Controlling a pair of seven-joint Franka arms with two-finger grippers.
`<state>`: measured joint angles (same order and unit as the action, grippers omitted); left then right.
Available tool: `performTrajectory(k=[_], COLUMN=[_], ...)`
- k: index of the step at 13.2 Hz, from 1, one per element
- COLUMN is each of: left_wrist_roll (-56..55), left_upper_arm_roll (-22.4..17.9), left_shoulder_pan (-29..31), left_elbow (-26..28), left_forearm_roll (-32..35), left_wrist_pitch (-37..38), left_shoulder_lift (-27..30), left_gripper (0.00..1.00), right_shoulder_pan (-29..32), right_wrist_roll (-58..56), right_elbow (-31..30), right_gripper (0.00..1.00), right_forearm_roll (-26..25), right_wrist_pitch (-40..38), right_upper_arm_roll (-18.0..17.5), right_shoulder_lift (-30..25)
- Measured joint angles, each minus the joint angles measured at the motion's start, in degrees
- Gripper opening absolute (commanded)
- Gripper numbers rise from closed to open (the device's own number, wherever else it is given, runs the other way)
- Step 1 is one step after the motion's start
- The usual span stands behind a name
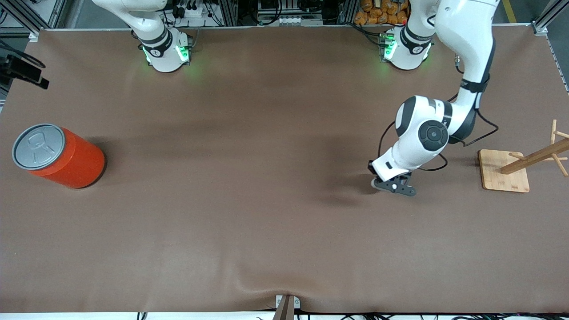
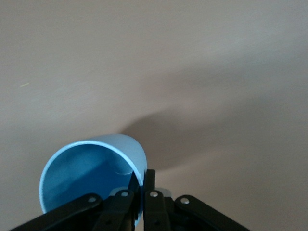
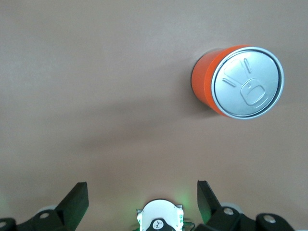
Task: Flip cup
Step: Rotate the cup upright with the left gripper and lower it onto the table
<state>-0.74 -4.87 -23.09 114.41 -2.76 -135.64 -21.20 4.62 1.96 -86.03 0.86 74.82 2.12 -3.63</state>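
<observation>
A: Cup (image 2: 91, 173), light blue, noted at about four o'clock from the middle of the table (image 1: 266, 178) in the front view, near the wooden stand (image 1: 506, 171). Hung low over the cloth. Could not tell whether touching it.

B: Grip?

A: Left gripper (image 2: 142, 180) clenched on the cup wall at the rim, one finger inside the mouth, one outside. Mouth turned toward the wrist camera, so upright rather than lying on its side. In the front view, mostly hidden under the gripper (image 1: 395, 186).

B: Advice for the flip?

A: Judged best to roll the wrist slowly about the pinch. Thin matte plastic, a grip on one wall only: likely to pivot or slip if swung fast. Better to bring it level over bare table and lower until seated before letting go.

B: Other arm?

A: Right gripper (image 3: 140, 187) spread wide, nothing between the fingers, waiting high over its own end of the table. Orange can (image 1: 62, 155) at nine o'clock, well apart from the cup.
</observation>
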Motion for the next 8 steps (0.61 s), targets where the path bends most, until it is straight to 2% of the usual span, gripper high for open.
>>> performTrajectory(k=[3, 6, 8], left_wrist_roll=[-9.7, -11.3, -11.3], left_upper_arm_roll=[0.2, 0.3, 0.3], left_shoulder_pan=[0.6, 1.2, 2.7], left_elbow=[3.5, 5.1, 5.6], left_forearm_roll=[11.2, 12.4, 12.6], left_wrist_pitch=[0.0, -0.4, -0.8], left_shoulder_lift=[2.9, 3.4, 3.4], left_gripper=[0.0, 0.0, 0.16], right_shoulder_pan=[0.0, 0.0, 0.0], right_wrist_roll=[0.0, 0.0, 0.0], right_elbow=[-0.1, -0.1, -0.1], right_gripper=[1.0, 1.0, 1.0], right_forearm_roll=[0.0, 0.0, 0.0], right_wrist_pitch=[0.7, 1.0, 1.6], right_upper_arm_roll=[-0.5, -0.8, -0.8], right_shoulder_lift=[0.3, 0.3, 0.4])
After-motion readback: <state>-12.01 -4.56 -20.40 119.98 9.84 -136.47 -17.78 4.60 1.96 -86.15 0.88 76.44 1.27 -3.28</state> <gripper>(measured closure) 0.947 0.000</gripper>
